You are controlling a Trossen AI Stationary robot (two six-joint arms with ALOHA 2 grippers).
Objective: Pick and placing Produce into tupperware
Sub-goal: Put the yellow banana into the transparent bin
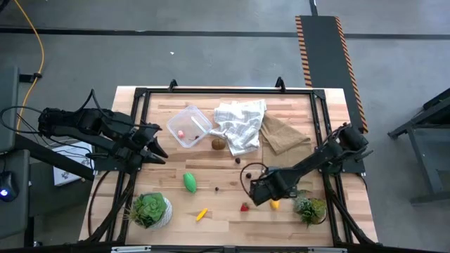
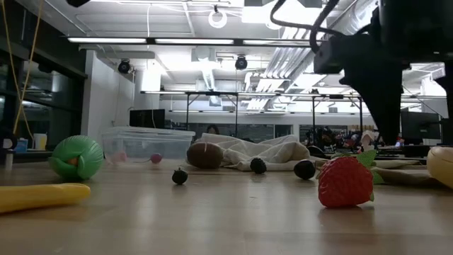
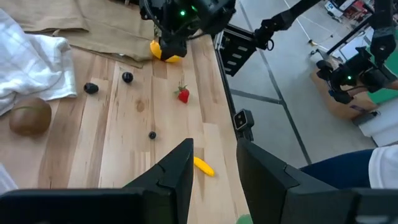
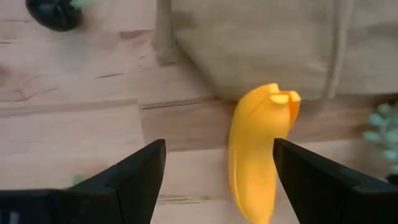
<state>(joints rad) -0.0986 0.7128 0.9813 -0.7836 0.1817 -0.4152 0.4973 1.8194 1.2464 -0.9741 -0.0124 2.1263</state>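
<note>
The clear tupperware (image 1: 190,126) stands at the table's far middle with a pink piece inside. Loose on the wood lie a kiwi (image 1: 219,144), a green oval (image 1: 190,182), a yellow banana piece (image 1: 202,213), a strawberry (image 1: 245,206) and small dark berries (image 1: 216,188). Another yellow banana piece (image 4: 258,155) lies near the table's near right. My right gripper (image 4: 219,152) hangs open over it, pointing down, one finger on either side and the piece nearer one finger. No touch shows. My left gripper (image 3: 214,162) waits mostly closed over the table's left edge with nothing between its fingers.
A white checked cloth (image 1: 239,123) and a brown cloth (image 1: 283,133) lie at the far right, the brown one close to the right gripper's banana piece. Two potted plants (image 1: 150,209) (image 1: 309,209) stand along the near edge. A black frame (image 1: 225,90) borders the table.
</note>
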